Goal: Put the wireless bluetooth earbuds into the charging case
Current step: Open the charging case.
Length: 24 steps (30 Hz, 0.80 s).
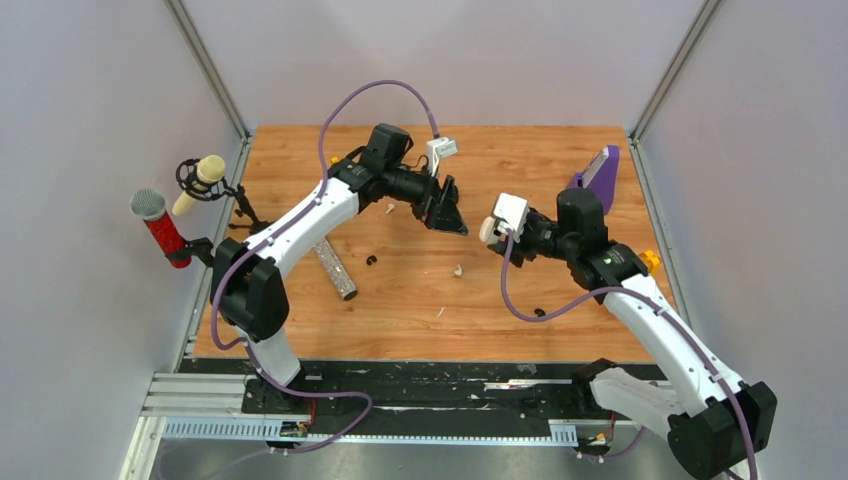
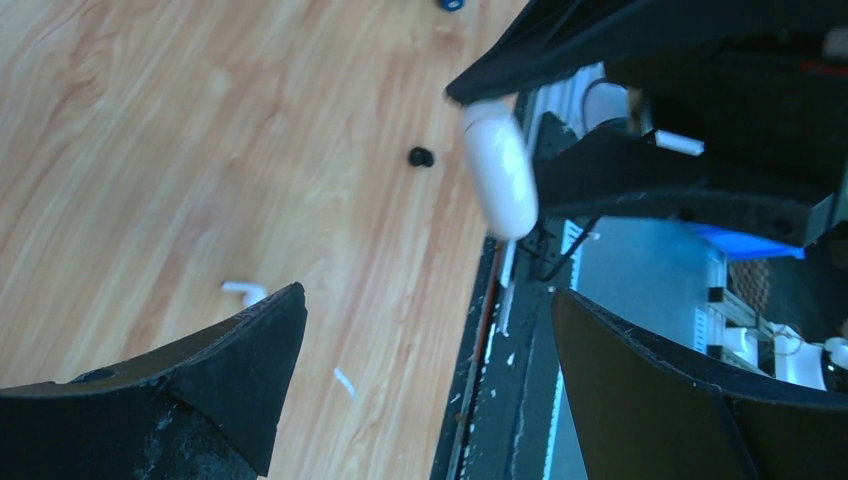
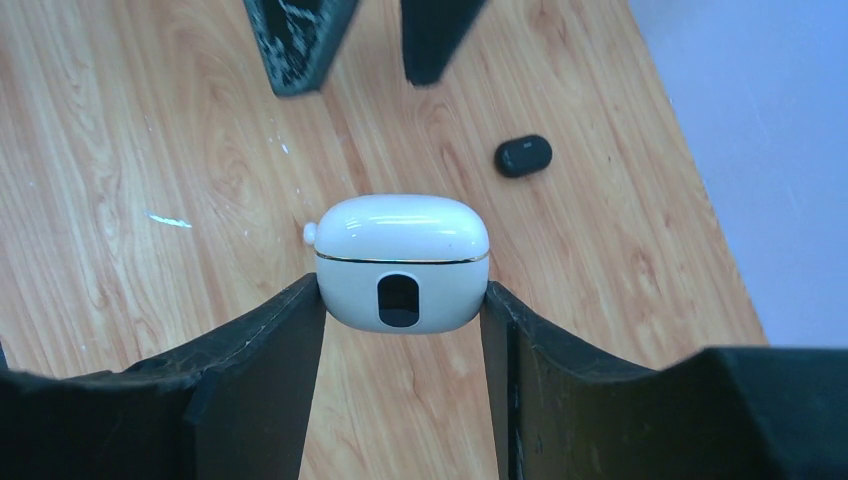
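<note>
The case point(image 3: 402, 235) is gripped by the right gripper point(image 3: 400, 292): it is pinched by its lower half between the two fingers, with the lid shut and uppermost in the wrist view, and is held clear of the table point(image 1: 560, 150). The left gripper point(image 2: 428, 295) is spread wide, with nothing between its fingers point(image 3: 300, 40). Its tips are pointed at the right gripper, so that the two tools are set nose to nose, near but apart, with the case at the gap between them. The buds are left on the table. A white bud point(image 1: 459, 270) is seen below the left gripper's tips, toward the arm bases. A black bud point(image 1: 372, 261) lies behind that gripper, beside its forearm. Another black bud point(image 1: 540, 313) lies behind the right gripper, by the loop of its cable point(image 1: 515, 300). A black oblong point(image 3: 523, 155) is seen on the table ahead of the right gripper, off to one side of the case; what it is cannot be told.
</note>
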Motion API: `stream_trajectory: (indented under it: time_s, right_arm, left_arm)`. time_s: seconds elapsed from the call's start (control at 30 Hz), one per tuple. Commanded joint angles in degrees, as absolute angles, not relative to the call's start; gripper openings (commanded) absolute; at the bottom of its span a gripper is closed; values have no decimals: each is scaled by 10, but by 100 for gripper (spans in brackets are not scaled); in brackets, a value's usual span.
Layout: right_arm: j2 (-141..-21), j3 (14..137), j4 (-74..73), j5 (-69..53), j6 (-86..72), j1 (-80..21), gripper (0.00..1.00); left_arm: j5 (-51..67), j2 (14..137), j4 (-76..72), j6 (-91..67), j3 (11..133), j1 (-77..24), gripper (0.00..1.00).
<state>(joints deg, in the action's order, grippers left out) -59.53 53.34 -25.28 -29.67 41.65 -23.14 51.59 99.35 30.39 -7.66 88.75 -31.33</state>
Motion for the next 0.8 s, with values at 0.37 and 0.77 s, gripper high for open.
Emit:
stream_trajectory:
  time_s: [0.37, 0.77]
  right_arm:
    - [-559, 498, -191, -292, 387, -309, 0]
    - [-536, 480, -171, -271, 387, -310, 0]
  left_arm:
    - [493, 1013, 267, -117, 921, -387, 100]
    - [516, 1009, 257, -119, 909, -386, 100]
